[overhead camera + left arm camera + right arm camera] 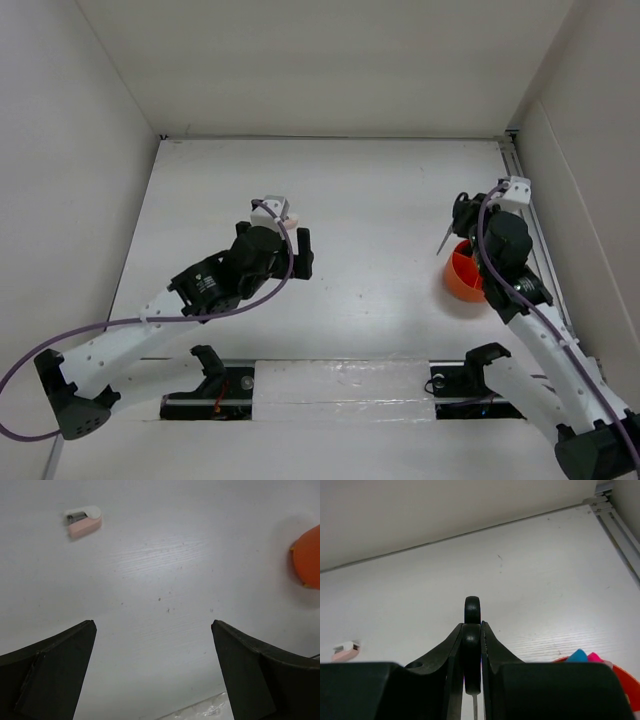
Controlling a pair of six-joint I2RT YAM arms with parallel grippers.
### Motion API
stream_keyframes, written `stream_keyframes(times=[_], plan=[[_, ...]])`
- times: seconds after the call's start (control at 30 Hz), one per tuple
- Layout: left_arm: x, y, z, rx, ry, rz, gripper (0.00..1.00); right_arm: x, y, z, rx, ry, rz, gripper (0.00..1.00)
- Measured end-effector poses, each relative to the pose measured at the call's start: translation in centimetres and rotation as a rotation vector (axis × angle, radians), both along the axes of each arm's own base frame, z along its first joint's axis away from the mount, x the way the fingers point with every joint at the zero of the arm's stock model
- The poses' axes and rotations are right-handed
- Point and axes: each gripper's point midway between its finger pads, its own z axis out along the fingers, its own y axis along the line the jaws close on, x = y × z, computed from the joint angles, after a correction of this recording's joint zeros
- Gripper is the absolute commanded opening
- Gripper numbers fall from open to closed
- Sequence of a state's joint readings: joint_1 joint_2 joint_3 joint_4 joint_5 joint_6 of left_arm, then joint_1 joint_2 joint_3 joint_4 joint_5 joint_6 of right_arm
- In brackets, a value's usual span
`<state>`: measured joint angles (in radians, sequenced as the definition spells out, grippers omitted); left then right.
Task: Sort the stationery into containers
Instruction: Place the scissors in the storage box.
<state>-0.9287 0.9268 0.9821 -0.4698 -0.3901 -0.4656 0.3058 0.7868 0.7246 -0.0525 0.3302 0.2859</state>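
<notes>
Top view: left arm is reached toward centre-left of the table, left gripper (303, 252) spread wide, nothing held. Pink-white mini stapler is half hidden by the wrist. Right arm is stretched along the right edge, right gripper (468, 214) pinched on black-handled scissors (445, 238), blade pointed down beside the orange tub (460, 278), which is partly covered by the arm.

Left wrist: fingers (55, 675) are held wide apart above the table. The stapler is seen far left; the tub is cut off at right.

Right wrist: fingers are pressed onto a scissor handle loop; blades are mostly hidden. Marker caps (585, 656) are seen in the tub; compartment can't be told.
</notes>
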Motion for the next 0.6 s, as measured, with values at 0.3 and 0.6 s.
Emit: stream_keyframes(times=[0.3,0.6], plan=[[-1.4,0.4,-0.8,-0.016,0.024,-0.047,1.0,-3.4,-1.4,1.7,-0.028,-0.108,0.003,0.0],[-2.0,0.5,-0.2,-0.048,0.011,-0.063,1.0,-1.7,-1.7,-1.0,-0.247,0.085,0.041,0.0]])
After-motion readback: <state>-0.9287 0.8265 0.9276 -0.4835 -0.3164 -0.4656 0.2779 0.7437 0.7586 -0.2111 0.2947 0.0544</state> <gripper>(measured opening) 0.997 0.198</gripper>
